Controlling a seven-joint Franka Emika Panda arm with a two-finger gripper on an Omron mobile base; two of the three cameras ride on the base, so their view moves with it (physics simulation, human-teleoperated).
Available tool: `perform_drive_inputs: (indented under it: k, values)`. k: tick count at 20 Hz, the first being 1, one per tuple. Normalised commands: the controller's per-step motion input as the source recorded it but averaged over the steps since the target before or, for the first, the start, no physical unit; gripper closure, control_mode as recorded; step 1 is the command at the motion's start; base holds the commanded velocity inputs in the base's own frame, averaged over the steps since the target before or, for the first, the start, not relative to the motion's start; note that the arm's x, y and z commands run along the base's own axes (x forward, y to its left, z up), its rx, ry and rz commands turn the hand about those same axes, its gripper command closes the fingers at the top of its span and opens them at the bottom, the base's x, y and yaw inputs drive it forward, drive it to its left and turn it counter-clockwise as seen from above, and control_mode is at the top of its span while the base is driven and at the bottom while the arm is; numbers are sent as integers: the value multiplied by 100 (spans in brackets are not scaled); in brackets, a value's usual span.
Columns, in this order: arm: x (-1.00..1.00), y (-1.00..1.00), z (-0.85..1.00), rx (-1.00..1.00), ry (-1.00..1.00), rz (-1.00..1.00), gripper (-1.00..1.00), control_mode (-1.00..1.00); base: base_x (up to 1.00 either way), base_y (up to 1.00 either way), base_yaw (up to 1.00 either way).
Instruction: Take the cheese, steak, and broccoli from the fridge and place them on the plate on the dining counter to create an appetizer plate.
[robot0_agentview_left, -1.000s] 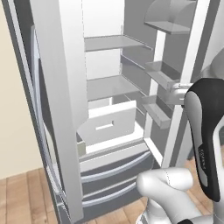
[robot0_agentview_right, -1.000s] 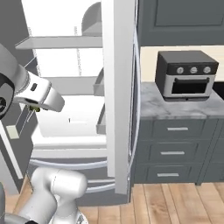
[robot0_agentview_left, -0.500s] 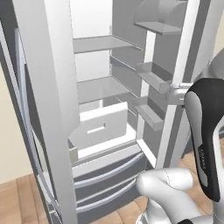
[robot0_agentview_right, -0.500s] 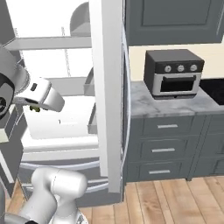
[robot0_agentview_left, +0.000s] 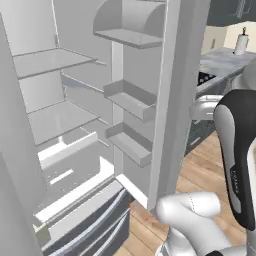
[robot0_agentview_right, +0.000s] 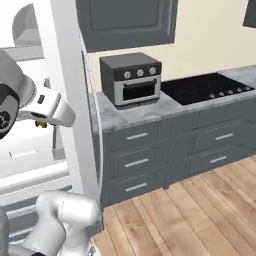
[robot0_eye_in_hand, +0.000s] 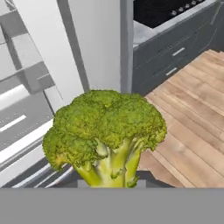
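Note:
A lumpy yellow-green broccoli (robot0_eye_in_hand: 105, 131) fills the middle of the hand view, stalk down between my fingers, and my gripper (robot0_eye_in_hand: 111, 180) is shut on it. From the right base view the broccoli (robot0_agentview_right: 40, 123) peeks out small under my white hand, just in front of the open fridge (robot0_agentview_right: 65, 100). The fridge (robot0_agentview_left: 65, 120) shows bare white shelves and drawers, with its open door (robot0_agentview_left: 175, 90) standing between the interior and my arm. The cheese, steak, plate and dining counter are out of view.
A dark countertop oven (robot0_agentview_right: 131, 80) sits on the marble wall counter (robot0_agentview_right: 125, 116) right of the fridge, a black cooktop (robot0_agentview_right: 205, 87) beyond it. Grey drawers (robot0_agentview_right: 140, 160) run below. Wood floor (robot0_agentview_right: 200, 210) stretches to the right.
The whole picture has swung: the base has turned right, so the fridge and oven slide left and the cooktop comes into full view. The broccoli stays in my gripper.

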Motion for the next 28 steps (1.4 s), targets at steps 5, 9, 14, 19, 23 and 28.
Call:
perform_drive_inputs:
  k: [5, 9, 14, 19, 23, 28]
  values:
    - [0, 0, 0, 0, 0, 0, 100, 100, 0, 0, -93]
    - [0, 0, 0, 0, 0, 0, 100, 100, 1, -1, -90]
    - [0, 0, 0, 0, 0, 0, 100, 100, 63, 11, -80]
    - [0, 0, 0, 0, 0, 0, 100, 100, 100, 64, -51]
    - [0, 0, 0, 0, 0, 0, 100, 100, 100, 46, -41]
    - [0, 0, 0, 0, 0, 0, 100, 100, 100, 13, -26]
